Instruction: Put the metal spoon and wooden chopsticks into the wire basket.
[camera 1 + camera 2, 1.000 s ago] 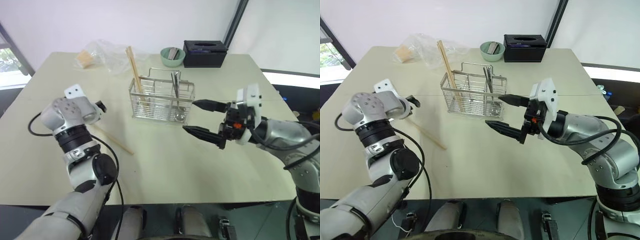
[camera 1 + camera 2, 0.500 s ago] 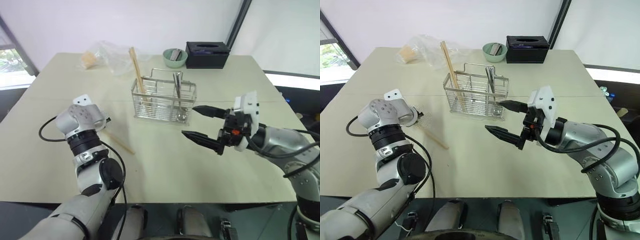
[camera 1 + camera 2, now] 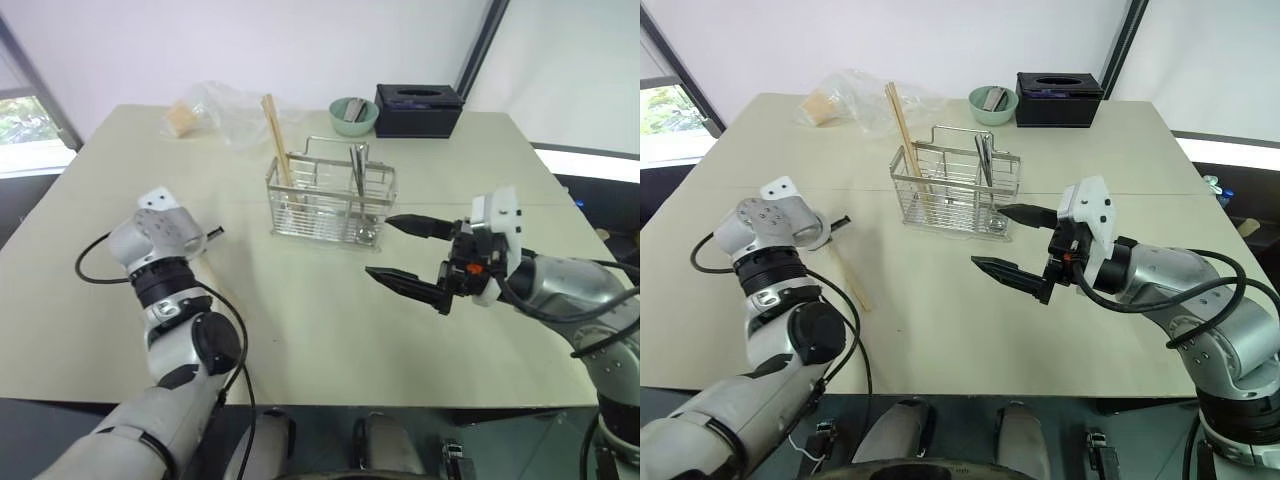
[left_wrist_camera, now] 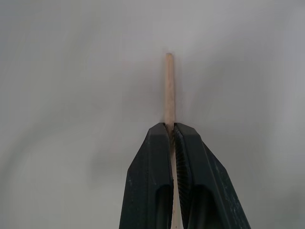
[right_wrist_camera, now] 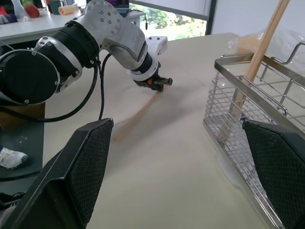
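Note:
My left gripper [image 3: 840, 220] is shut on one wooden chopstick [image 3: 850, 282] near its end, low over the table's left side. The stick's short end pokes out past the fingertips [image 4: 168, 86], and its long part slants back toward the front edge. The wire basket [image 3: 330, 200] stands mid-table. More wooden chopsticks [image 3: 275, 140] lean in its left part, and the metal spoon [image 3: 353, 170] stands in its right part. My right gripper [image 3: 378, 246] hovers open to the right of the basket, holding nothing.
A green bowl [image 3: 351, 113] and a black tissue box [image 3: 418, 108] sit at the table's far edge behind the basket. A crumpled clear plastic bag [image 3: 215, 108] lies at the far left. Bare tabletop lies between the two grippers.
My left gripper has shut on the loose chopstick and shifted a little to the left; the stick's free end has swung round toward the front edge. The right arm has stayed still.

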Available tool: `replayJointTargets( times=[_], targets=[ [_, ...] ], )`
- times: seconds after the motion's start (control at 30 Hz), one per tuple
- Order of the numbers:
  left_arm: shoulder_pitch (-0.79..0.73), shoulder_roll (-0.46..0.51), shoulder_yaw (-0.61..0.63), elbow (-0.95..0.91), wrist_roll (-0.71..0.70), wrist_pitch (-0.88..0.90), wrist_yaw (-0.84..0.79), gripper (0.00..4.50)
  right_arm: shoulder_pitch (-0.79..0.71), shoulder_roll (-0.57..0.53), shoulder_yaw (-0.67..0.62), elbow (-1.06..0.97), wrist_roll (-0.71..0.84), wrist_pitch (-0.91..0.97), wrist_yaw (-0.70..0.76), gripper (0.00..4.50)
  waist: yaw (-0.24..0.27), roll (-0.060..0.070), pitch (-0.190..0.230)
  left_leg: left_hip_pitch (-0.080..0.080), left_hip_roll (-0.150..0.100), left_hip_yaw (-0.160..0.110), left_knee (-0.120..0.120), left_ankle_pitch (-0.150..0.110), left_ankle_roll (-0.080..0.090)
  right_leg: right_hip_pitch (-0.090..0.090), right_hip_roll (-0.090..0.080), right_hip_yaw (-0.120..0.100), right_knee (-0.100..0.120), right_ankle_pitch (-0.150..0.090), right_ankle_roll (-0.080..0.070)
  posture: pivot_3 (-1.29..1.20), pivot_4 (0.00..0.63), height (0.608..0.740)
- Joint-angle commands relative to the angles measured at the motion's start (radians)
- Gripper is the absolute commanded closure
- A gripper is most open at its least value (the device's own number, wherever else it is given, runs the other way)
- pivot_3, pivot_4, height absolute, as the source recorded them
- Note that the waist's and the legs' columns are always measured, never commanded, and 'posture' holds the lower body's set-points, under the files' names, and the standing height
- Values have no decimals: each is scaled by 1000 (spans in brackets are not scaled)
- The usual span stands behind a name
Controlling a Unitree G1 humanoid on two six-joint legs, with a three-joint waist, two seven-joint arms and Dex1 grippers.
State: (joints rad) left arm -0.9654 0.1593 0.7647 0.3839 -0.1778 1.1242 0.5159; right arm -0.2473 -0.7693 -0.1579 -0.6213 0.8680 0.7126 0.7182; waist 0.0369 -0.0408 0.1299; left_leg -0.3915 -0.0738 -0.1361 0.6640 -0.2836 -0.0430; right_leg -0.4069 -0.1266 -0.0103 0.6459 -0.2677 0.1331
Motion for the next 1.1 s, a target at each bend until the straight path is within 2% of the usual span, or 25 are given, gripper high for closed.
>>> replayJointTargets(
  times=[0.03, 0.13, 0.23, 0.37, 0.5, 0.8, 1.1],
  targets=[
    [-142, 96, 43, 92, -96, -304, -106, 4425, -40, -19, -22, 4, 5, -10, 17, 0, 3, -2, 1, -1, 0, 0, 0, 0, 0, 0, 0, 0, 0, 0, 0, 0, 150, 649],
    [-239, 141, 79, 182, -204, -458, -223, 4425, -53, -32, -29, 13, 8, -8, 32, 0, 6, -4, 2, -3, 0, 0, 0, 1, -1, -1, -1, -1, -1, 0, 0, 0, 150, 649],
    [-329, 200, -8, 214, -246, -556, -434, 4425, -65, -47, -35, 25, 0, -10, 42, 0, 4, -4, 2, -2, -4, 0, 0, 0, 0, 0, -5, -1, -3, 0, 0, 0, 150, 649],
    [-432, 232, -80, 239, -321, -603, -649, 4425, -65, -46, -54, 34, -6, -12, 18, 0, 4, -4, 2, -4, -6, 2, 0, 0, 5, 0, -7, -1, -3, 0, 0, 0, 150, 649],
    [-468, 227, -155, 244, -343, -614, -757, 4425, -47, -38, -63, 13, -2, -11, -11, 0, 1, -3, 3, -3, -6, 2, -1, 0, 6, -1, -7, -1, -3, 0, 0, 0, 150, 649],
    [-351, 116, -446, 151, -261, -676, -946, 4425, 12, -32, -106, -26, 8, -18, -60, 0, 1, -2, 3, 0, -4, 1, -1, 1, 6, 2, -6, -1, -2, 0, 1, 0, 150, 649],
    [-194, 47, -600, 62, -176, -814, -998, 4425, 36, -40, -137, -45, 22, -10, -85, 0, 1, 0, 4, -1, -4, 2, -3, 1, 6, 0, -6, -1, -4, 0, 0, 0, 150, 649]
  ],
)
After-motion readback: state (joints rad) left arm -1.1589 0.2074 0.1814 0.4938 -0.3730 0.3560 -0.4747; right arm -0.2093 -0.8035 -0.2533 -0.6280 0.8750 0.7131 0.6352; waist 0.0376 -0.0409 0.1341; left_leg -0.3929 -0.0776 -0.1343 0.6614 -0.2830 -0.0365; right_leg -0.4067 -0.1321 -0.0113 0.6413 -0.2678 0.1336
